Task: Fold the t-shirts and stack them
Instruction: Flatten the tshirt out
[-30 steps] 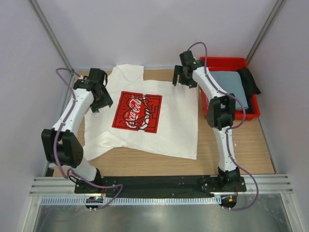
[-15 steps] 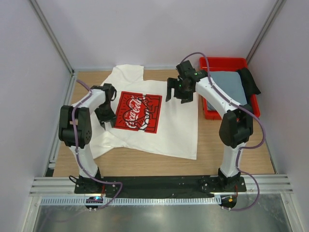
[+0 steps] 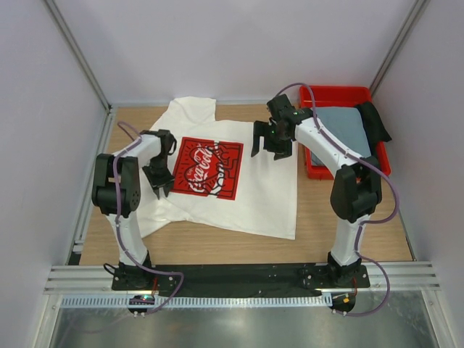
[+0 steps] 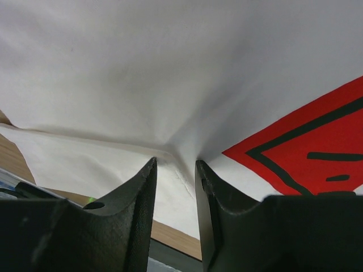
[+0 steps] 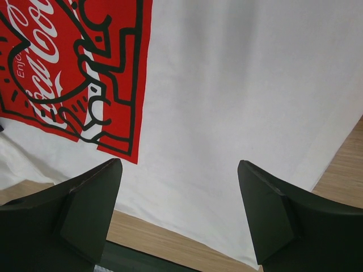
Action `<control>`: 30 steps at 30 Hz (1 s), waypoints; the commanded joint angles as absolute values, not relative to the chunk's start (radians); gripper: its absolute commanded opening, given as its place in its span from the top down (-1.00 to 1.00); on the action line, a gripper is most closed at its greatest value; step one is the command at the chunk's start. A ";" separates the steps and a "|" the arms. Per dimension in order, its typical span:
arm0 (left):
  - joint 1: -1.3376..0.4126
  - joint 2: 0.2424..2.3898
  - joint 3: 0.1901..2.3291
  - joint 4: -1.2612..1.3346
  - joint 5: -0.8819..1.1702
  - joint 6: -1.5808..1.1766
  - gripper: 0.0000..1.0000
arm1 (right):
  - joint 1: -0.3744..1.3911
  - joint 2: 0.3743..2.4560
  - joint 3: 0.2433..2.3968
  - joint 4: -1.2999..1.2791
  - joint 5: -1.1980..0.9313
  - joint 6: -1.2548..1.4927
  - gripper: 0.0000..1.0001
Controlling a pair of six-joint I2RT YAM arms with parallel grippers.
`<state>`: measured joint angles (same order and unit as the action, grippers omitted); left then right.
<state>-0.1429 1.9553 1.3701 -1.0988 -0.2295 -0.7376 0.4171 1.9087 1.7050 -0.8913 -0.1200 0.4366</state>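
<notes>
I have the white t-shirt (image 3: 254, 196) spread flat across the middle of the wooden table (image 3: 368, 243), its collar towards the left and its red square print (image 3: 206, 168) left of centre. The left gripper (image 3: 159, 183) is down on the shirt's left side, just left of the print. Through the left wrist camera its fingertips (image 4: 148, 175) stand close together with a raised ridge of white cloth between them, so as far as I can make out they are still closing on that ridge of fabric. The right gripper (image 3: 272, 141) hangs over the shirt's far right part, just right of the print, with its jaws wide apart and nothing between them; plain white cloth and a corner of the print lie below it. The grey-blue t-shirt (image 3: 351, 129) lies folded inside the red bin (image 3: 341, 92) at the far right of the table, partly hidden by the right arm.
</notes>
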 commanded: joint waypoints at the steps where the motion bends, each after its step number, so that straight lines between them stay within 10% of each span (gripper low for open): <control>1: -0.143 1.962 1.362 -1.115 -0.245 -0.764 0.32 | 0.417 1.850 1.709 -0.877 -0.138 0.436 -0.79; 10: -0.143 1.893 1.295 -1.129 -0.241 -0.804 1.00 | 0.417 1.856 1.707 -0.876 -0.161 0.443 -0.79; 30: -0.290 1.431 0.934 -1.330 0.015 -1.169 1.00 | 0.469 1.855 1.638 -0.861 -0.186 0.457 -0.79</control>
